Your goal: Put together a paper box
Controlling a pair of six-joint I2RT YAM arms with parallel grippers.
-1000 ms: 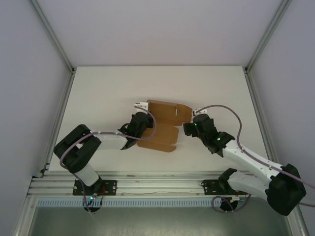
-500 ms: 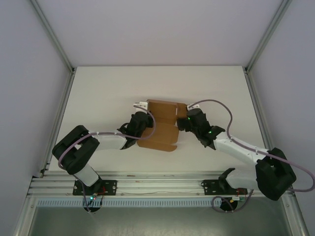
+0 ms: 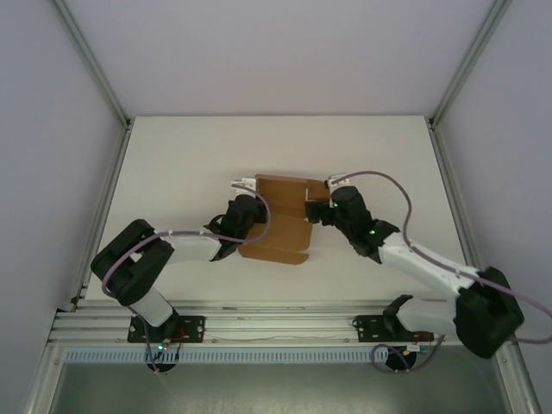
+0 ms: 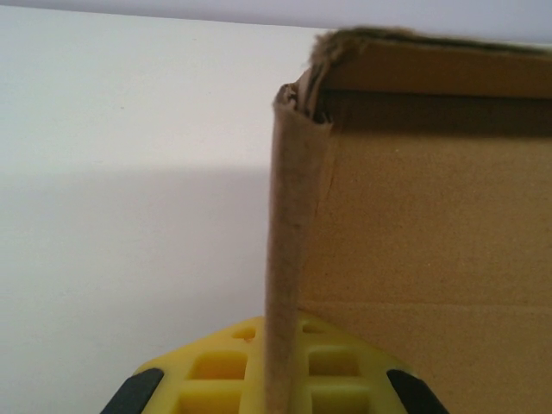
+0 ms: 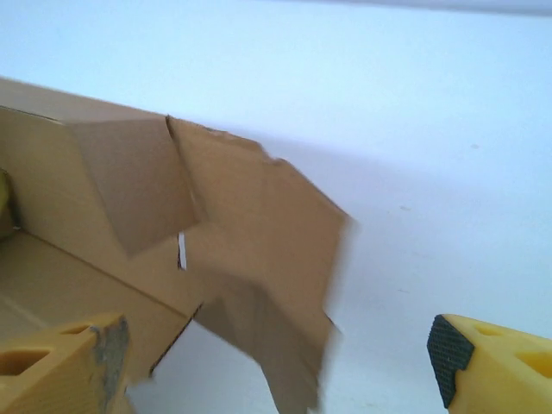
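The paper box [image 3: 278,228] is a half-folded brown cardboard piece in the middle of the table. My left gripper [image 3: 248,211] is at its left side. In the left wrist view the box's upright side wall [image 4: 289,241] runs edge-on between my yellow fingers [image 4: 211,375], and the left gripper [image 4: 285,384] is shut on it. My right gripper [image 3: 321,207] is at the box's right end. In the right wrist view its fingers [image 5: 65,362] stand wide apart, and a blurred, raised end flap [image 5: 259,241] of the box lies between them without being pinched.
The white table [image 3: 172,164] has walls on three sides, with aluminium frame posts [image 3: 95,69] at the back corners. The arm bases sit on a rail [image 3: 276,323] at the near edge. A mauve cable [image 3: 397,194] loops off the right arm.
My right gripper has moved left and away from the bases, up to the box's right end flap, which now stands raised. The left gripper has kept its hold in place.
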